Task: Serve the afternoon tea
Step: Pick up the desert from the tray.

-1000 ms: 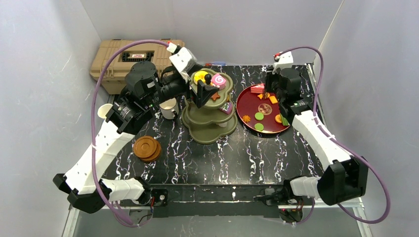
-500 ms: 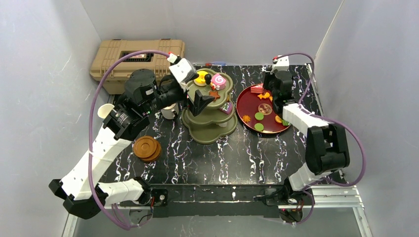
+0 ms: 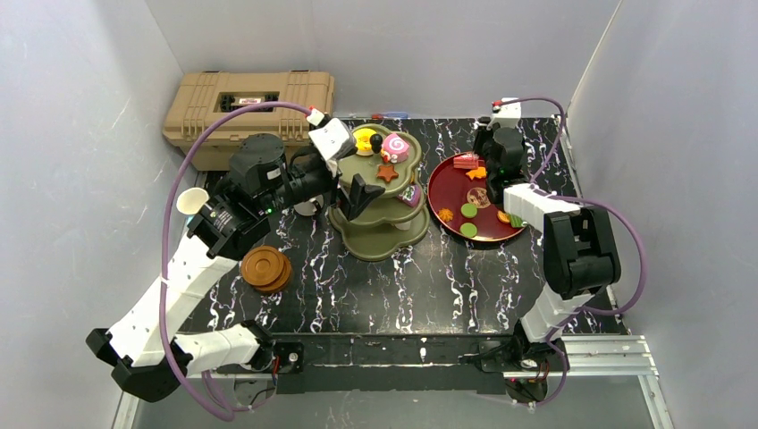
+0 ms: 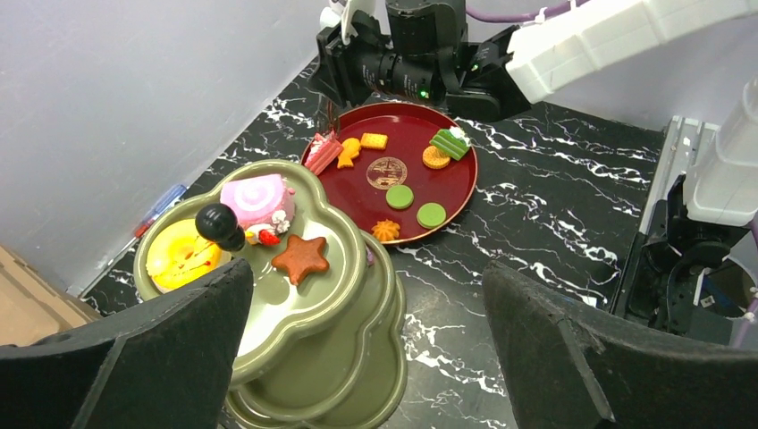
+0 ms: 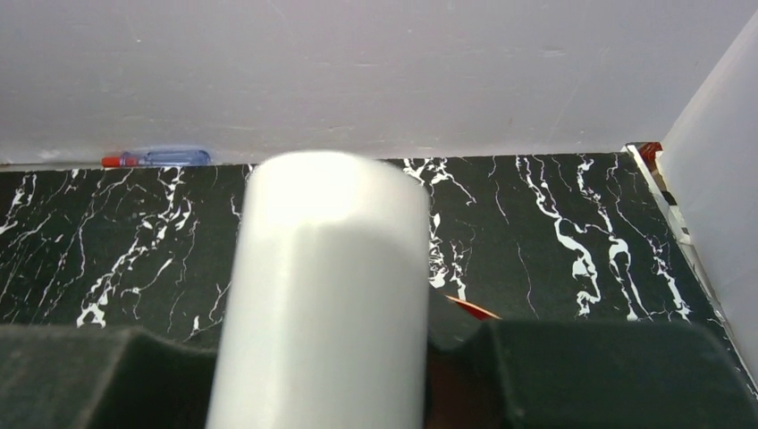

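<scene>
Pastries (image 3: 468,211) lie on the red plate (image 3: 483,236), 3 o'clock from the stand (image 3: 375,239). Right jaws hang at the plate's 12 o'clock rim, nearest, their grip untellable; left jaws gape wide and empty at the stand's 9 o'clock.

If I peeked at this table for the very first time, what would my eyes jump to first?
Probably the olive-green three-tier clover-shaped stand with a black knob, mid-table, its top tier holding a pink swirl roll, a yellow pastry and a brown star cookie. To its right in the top view sits a round dark-red plate dotted with small toy pastries. The left gripper hangs open by the stand.
</scene>
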{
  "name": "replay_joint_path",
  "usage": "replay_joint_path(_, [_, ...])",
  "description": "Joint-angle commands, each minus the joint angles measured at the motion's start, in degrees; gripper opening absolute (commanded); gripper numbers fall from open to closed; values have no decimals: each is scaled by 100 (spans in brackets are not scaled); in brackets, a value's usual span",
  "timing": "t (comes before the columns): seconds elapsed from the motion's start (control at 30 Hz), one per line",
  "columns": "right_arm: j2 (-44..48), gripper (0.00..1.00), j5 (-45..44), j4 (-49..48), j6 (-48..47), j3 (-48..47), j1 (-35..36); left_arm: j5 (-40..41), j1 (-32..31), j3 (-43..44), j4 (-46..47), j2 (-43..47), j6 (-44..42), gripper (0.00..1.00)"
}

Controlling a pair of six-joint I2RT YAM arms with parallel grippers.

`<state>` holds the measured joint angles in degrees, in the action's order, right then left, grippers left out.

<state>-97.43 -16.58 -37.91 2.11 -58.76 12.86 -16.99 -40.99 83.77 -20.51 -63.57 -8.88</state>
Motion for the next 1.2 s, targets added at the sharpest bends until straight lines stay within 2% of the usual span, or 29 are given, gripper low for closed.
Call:
replay_joint_path(0.0, [-64,41,-230,-845,-62,-197,-12,-41,23,-69,27,233,-104,98])
replay_joint_path(0.37, [-380,57,-346,-848,-175,-403,-8,-77,21,11,111,229,11,98])
replay_joint_path(0.9, [-1027,60,-66,-1130,-16,-624,-16,-14,55,52,39,280,-62,98])
replay_joint_path(1.03, [-1038,53,79,-1124,-9,-641,-33,-14,62,31,68,276,-44,98])
replay_joint_path(1.17, [-1011,31,129,-1131,-25,-624,-38,-14,65,7,113,260,-5,98])
